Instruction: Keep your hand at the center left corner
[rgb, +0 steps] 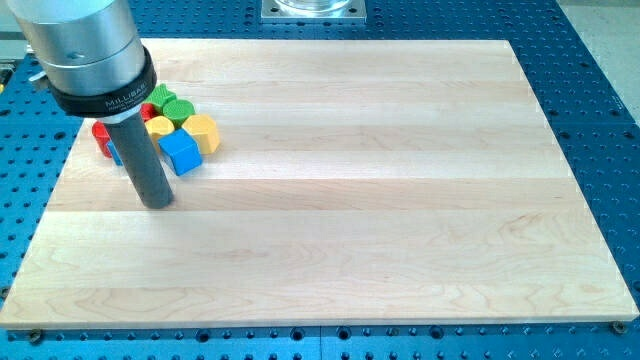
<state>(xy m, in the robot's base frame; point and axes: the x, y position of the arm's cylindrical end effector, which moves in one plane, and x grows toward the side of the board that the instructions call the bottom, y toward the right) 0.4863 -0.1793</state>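
My tip (157, 203) rests on the wooden board (340, 200) at the view's left, about mid-height. Just above it sits a tight cluster of blocks. A blue cube (181, 152) is nearest, up and right of the tip. A yellow block (202, 131) lies right of it, another yellow block (159, 127) left of it. A green block (177, 110) and a second green block (164, 96) lie further up. A red block (101, 134) shows left of the rod, and a red bit (148, 111) beside the green ones. The rod hides part of the cluster.
The arm's silver and black body (90, 55) fills the view's top left corner. A blue perforated table (600, 80) surrounds the board. A metal base plate (313, 10) sits at the view's top centre.
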